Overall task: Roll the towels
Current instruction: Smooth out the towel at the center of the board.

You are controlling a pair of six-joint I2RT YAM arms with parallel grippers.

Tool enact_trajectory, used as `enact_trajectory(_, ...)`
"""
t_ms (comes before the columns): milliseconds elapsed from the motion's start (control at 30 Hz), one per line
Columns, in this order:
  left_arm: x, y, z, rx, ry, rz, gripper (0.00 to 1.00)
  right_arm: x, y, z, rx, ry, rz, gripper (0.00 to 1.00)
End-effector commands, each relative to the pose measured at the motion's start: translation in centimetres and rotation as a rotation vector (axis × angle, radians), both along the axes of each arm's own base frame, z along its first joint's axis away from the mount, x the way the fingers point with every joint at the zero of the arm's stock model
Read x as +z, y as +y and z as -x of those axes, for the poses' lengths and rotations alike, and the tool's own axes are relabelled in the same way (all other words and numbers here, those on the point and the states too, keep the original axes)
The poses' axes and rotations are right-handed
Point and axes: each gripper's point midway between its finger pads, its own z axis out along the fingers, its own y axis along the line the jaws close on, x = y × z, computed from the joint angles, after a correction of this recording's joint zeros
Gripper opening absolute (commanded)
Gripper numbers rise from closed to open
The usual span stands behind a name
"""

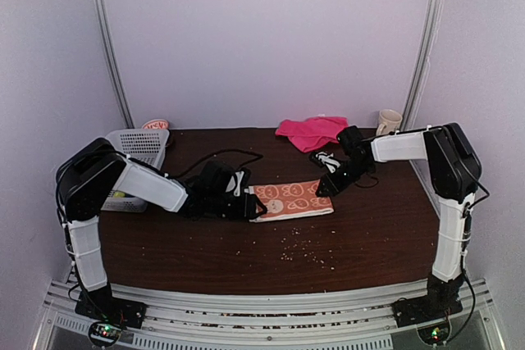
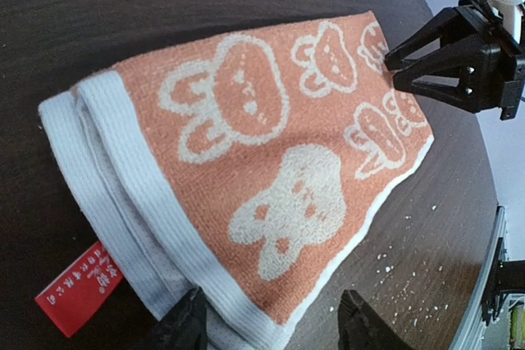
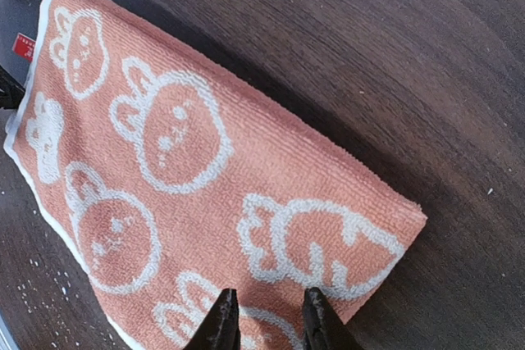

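Left jaws spread astride orange towel [image 2: 271, 178] edge, right jaws unclear at opposite edge

near towel [image 1: 291, 200] before far towel [image 1: 312, 130]

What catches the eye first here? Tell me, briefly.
The orange bunny-patterned towel lies folded flat at the centre of the table, with the left gripper at its left end and the right gripper at its right. Behind it, a bright pink towel sits crumpled by the back wall.
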Motion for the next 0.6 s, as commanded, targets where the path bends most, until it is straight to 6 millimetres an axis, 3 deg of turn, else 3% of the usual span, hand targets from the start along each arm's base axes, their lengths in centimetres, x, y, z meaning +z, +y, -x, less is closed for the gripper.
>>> enact_trajectory(0,0.2,-0.3,0.3,-0.005,-0.009,0.015,0.56,-0.9,-0.1,-0.5,-0.010,-0.006,0.026,0.28)
enact_trajectory(567,0.0,0.1,1.3,-0.003,0.010,-0.001,0.56,-2.1,-0.6,-0.7,-0.027,0.003,0.060,0.28)
